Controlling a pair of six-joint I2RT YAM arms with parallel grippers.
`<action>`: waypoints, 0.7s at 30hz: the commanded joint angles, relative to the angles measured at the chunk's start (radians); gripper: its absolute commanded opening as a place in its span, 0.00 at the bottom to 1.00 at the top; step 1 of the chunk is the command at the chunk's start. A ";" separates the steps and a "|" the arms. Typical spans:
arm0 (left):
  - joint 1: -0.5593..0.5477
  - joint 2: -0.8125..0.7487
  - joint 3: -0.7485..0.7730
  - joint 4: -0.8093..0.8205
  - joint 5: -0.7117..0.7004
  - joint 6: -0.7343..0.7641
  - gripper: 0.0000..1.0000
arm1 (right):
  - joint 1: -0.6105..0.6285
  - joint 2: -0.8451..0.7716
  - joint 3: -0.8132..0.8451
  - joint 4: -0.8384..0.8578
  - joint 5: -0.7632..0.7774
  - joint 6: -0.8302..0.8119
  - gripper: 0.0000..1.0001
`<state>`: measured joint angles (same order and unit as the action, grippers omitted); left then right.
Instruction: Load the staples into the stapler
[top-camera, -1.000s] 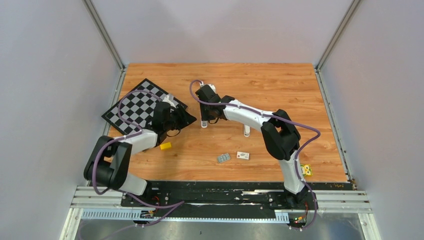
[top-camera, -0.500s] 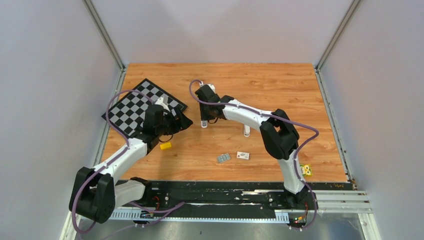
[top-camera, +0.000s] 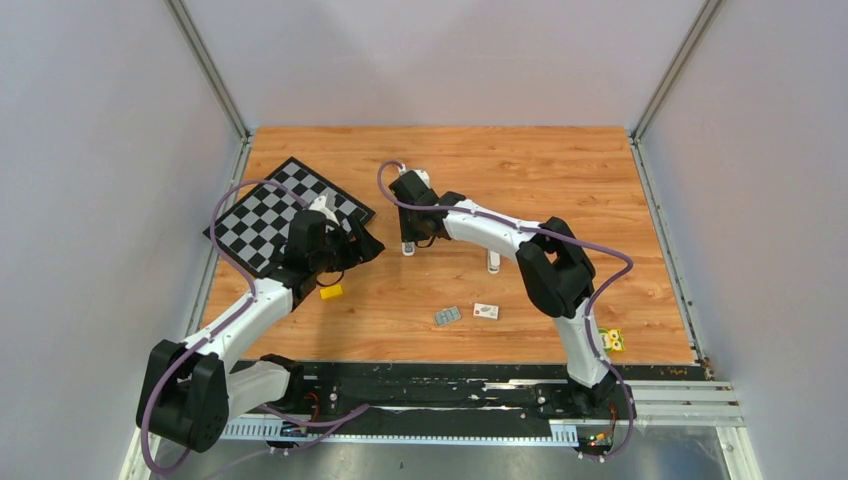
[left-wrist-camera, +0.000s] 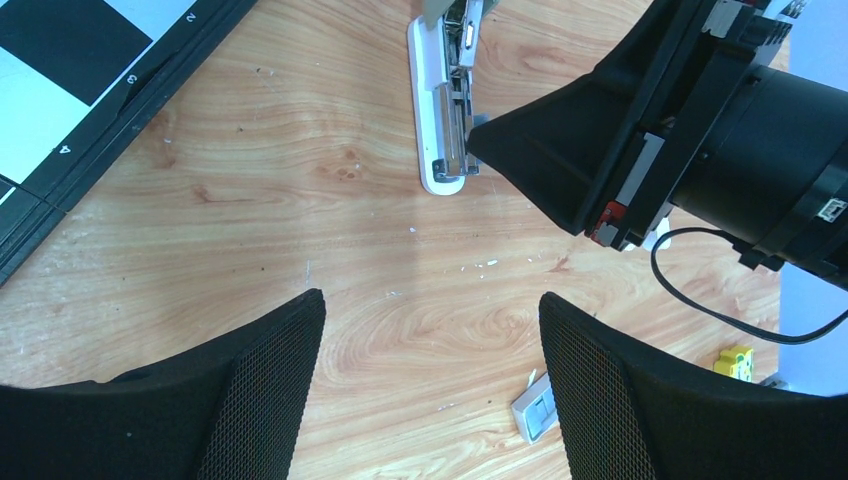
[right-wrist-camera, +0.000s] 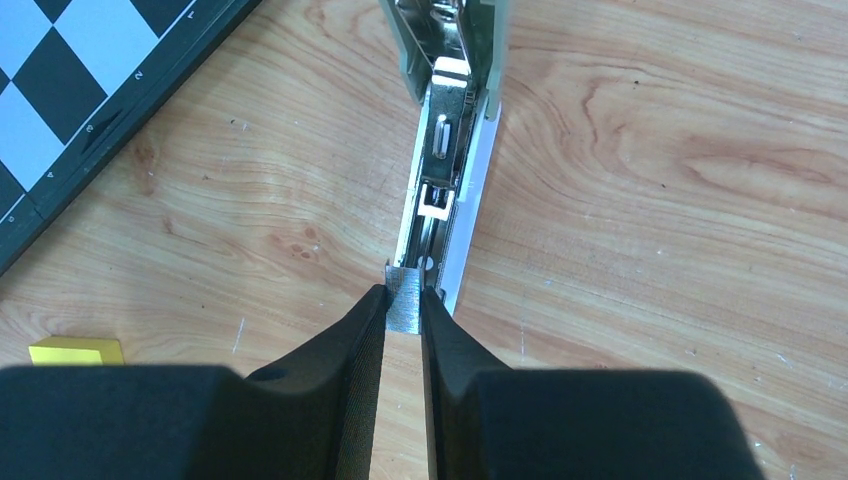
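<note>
The stapler lies opened on the wood, its lid raised at the far end and its metal channel bare. My right gripper is shut on a short silvery strip of staples, held at the near mouth of that channel. In the top view the right gripper stands over the stapler. My left gripper is open and holds nothing, a little to the left of the stapler; its fingers hang over bare wood. More grey staples lie loose nearer the front.
A checkerboard lies at the back left, its corner under the left arm. A yellow block, a tiny white box, a small white piece and a yellow-green item lie on the table.
The left gripper has opened and drawn back from the stapler, towards the left and the near edge; its elbow has swung outwards. The right gripper and its staples have stayed put.
</note>
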<state>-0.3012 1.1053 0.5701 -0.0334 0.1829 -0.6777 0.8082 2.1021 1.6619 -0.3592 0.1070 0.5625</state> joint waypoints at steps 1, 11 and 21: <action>0.005 -0.003 -0.014 -0.001 0.001 0.021 0.81 | -0.014 0.032 0.028 -0.007 0.025 0.015 0.21; 0.005 -0.020 -0.020 -0.001 -0.004 0.023 0.81 | -0.014 0.039 0.031 -0.007 0.030 0.018 0.21; 0.005 -0.026 -0.030 0.007 -0.004 0.022 0.81 | -0.014 0.051 0.036 -0.007 0.023 0.034 0.21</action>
<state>-0.3016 1.1011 0.5552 -0.0330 0.1825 -0.6662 0.8082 2.1185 1.6653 -0.3592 0.1169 0.5739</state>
